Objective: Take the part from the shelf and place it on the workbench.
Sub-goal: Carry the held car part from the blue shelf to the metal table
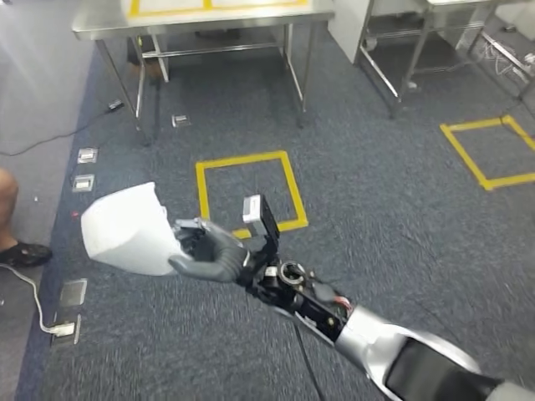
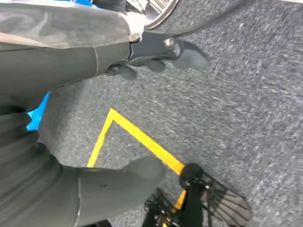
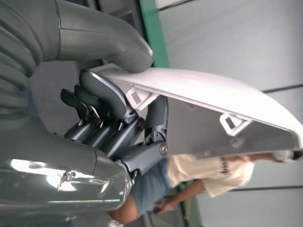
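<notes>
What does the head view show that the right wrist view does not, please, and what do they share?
Head view alone: the steel workbench ahead, a yellow floor square on the carpet, and the silver right arm. Right wrist view alone: the part's grey inner face with moulded clips, and a person behind it. Both: the right hand holding the white part, fingers curled round its edge.

Layout as I see it: held part over the floor, tables beyond.
The right robot hand holds the part left of itself; a floor square lies behind; a table stands farther back.
</notes>
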`<control>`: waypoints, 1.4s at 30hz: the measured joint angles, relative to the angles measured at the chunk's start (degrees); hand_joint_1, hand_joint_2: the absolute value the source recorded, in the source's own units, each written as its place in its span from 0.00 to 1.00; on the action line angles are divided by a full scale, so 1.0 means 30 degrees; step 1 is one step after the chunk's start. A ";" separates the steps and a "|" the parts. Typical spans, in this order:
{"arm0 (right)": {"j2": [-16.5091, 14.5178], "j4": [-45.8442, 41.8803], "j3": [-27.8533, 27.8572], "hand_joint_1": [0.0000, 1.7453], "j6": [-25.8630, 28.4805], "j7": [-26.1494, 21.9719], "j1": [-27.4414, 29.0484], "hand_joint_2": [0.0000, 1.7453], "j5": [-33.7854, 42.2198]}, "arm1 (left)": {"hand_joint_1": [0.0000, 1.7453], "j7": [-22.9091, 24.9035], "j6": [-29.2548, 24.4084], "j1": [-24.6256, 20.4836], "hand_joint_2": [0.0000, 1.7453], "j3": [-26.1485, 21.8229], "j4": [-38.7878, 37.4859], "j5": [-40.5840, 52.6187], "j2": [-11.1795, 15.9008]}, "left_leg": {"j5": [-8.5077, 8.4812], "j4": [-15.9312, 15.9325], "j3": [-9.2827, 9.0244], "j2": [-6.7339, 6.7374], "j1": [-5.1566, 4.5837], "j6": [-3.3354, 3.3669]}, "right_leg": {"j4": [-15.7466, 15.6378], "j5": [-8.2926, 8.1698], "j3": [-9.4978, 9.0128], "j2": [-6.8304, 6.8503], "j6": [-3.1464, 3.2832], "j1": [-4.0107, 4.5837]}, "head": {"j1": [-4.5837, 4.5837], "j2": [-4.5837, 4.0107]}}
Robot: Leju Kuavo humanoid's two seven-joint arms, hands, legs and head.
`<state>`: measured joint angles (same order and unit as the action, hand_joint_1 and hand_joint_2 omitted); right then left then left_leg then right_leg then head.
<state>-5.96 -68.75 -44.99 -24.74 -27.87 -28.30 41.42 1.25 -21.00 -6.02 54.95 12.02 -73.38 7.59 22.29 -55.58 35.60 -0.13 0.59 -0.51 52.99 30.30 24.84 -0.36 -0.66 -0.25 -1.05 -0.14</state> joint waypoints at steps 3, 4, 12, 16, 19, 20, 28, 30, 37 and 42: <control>-0.0002 -0.0015 0.0004 1.00 -0.0005 -0.0016 -0.0055 1.00 -0.0011 | 0.00 -0.0005 -0.0002 0.0005 1.00 0.0000 0.0000 0.0000 -0.0009 | 0.0337 0.0187 -0.0386 -0.0028 -0.0006 0.0493 | 0.0221 0.0313 -0.0284 0.0016 -0.0269 -0.0004 | -0.0211 0.0002; -0.0002 -0.0017 0.0004 1.00 -0.0009 -0.0020 -0.0082 1.00 -0.0011 | 0.00 -0.0007 -0.0002 0.0029 1.00 0.0000 0.0000 0.0000 -0.0014 | 0.0424 0.0247 -0.0577 -0.0043 0.0001 0.0597 | 0.0896 0.0548 0.0028 0.0028 -0.0321 -0.0022 | -0.0286 0.0002; 0.0020 0.0016 0.0004 1.00 0.0000 -0.0018 0.0078 1.00 -0.0013 | 0.00 -0.0007 0.0002 0.0098 1.00 0.0000 0.0000 0.0005 0.0002 | 0.1793 0.0430 -0.2569 -0.0221 -0.0395 0.0926 | 0.4012 -0.0010 0.4148 0.0020 0.0195 0.0271 | -0.0883 0.0002; 0.0027 0.0027 0.0009 1.00 0.0013 -0.0002 0.0066 1.00 -0.0036 | 0.00 -0.0007 0.0027 0.0004 1.00 0.0000 0.0000 0.0004 -0.0095 | 0.2404 0.0403 -0.3140 -0.0306 -0.0504 0.0717 | 0.0956 -0.2683 0.3598 -0.0052 0.0653 0.0628 | -0.0678 0.0002; 0.0015 -0.0018 0.0013 1.00 0.0022 0.0000 -0.0006 1.00 -0.0051 | 0.00 -0.0007 0.0015 -0.0041 1.00 0.0000 0.0000 -0.0015 -0.0005 | 0.2527 -0.0080 -0.3153 -0.0237 -0.0485 0.0455 | 0.0541 -0.2687 0.2983 -0.0060 0.0687 0.0496 | -0.0641 0.0002; 0.0009 -0.0026 0.0009 1.00 0.0015 0.0004 -0.0022 1.00 -0.0056 | 0.00 -0.0007 0.0009 -0.0064 1.00 0.0000 0.0000 -0.0022 0.0013 | 0.2674 -0.0817 -0.2781 -0.0200 -0.0455 0.0330 | 0.0419 -0.2654 0.2774 -0.0057 0.0721 0.0431 | -0.0587 0.0002; 0.0006 -0.0006 -0.0002 1.00 -0.0057 -0.0104 0.0032 1.00 0.0044 | 0.00 -0.0009 -0.0025 0.0017 1.00 0.0000 0.0000 -0.0064 0.0038 | 0.1132 -0.1687 0.0232 -0.0077 0.0026 -0.0283 | 0.0317 -0.1868 0.1783 -0.0121 0.0594 0.0245 | -0.0249 0.0002; 0.0007 -0.0002 0.0002 1.00 -0.0091 -0.0097 0.0012 1.00 0.0075 | 0.00 -0.0007 -0.0031 -0.0016 1.00 0.0000 0.0000 -0.0064 0.0064 | 0.0171 0.0092 -0.0225 -0.0056 -0.0025 -0.0084 | 0.0366 -0.1670 0.1690 -0.0131 0.0405 0.0270 | -0.0166 0.0002; 0.0007 0.0009 0.0004 1.00 -0.0297 0.0060 0.0005 1.00 0.0286 | 0.00 -0.0007 -0.0024 -0.0005 1.00 0.0000 0.0000 -0.0077 0.0015 | 0.0039 0.0318 -0.0303 -0.0120 -0.0158 0.0183 | 0.0400 -0.1367 0.1675 -0.0099 0.0634 0.0287 | -0.0317 0.0002; 0.0006 0.0014 0.0004 1.00 -0.0315 0.0084 0.0000 1.00 0.0304 | 0.00 -0.0007 -0.0024 -0.0012 1.00 0.0000 0.0000 -0.0078 0.0027 | 0.0248 0.0152 -0.0309 -0.0124 -0.0302 0.0505 | 0.0294 -0.1261 0.1542 -0.0087 -0.0037 0.0085 | -0.0361 0.0002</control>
<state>-5.95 -68.70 -44.98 -25.68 -27.62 -28.30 42.34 1.22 -21.07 -6.06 54.95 12.02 -73.61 7.67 23.03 -55.12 34.68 -0.51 -0.31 1.00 53.87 26.52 29.47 -0.62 -0.77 0.00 -2.13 -0.13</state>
